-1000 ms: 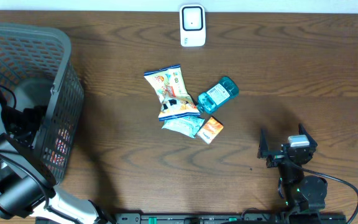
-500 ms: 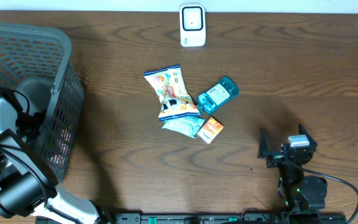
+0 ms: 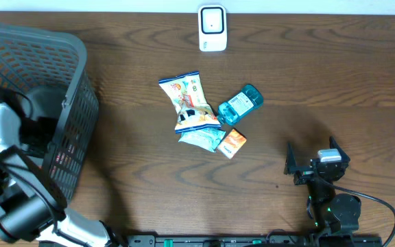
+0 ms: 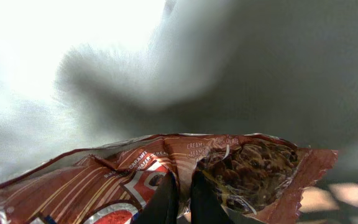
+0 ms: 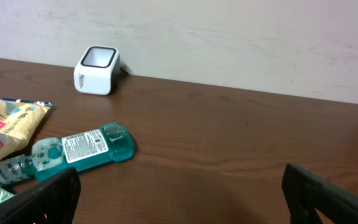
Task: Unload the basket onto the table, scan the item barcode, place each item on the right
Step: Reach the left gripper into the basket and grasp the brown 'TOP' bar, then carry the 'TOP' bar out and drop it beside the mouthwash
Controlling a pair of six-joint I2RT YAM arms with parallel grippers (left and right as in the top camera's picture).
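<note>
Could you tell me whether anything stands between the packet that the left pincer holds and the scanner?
Yes: the packet pinched in the left pincer is inside the basket, so its right wall lies between it and the scanner. Past the rim nothing else lies on that line; the snack pile sits to one side.

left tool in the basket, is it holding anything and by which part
The left tool is shut on a brown snack packet, pinching the wrapper near its middle.

Left tool (image 4: pixel 179 190) pinched closed, right tool (image 3: pixel 313 159) spread wide.
</note>
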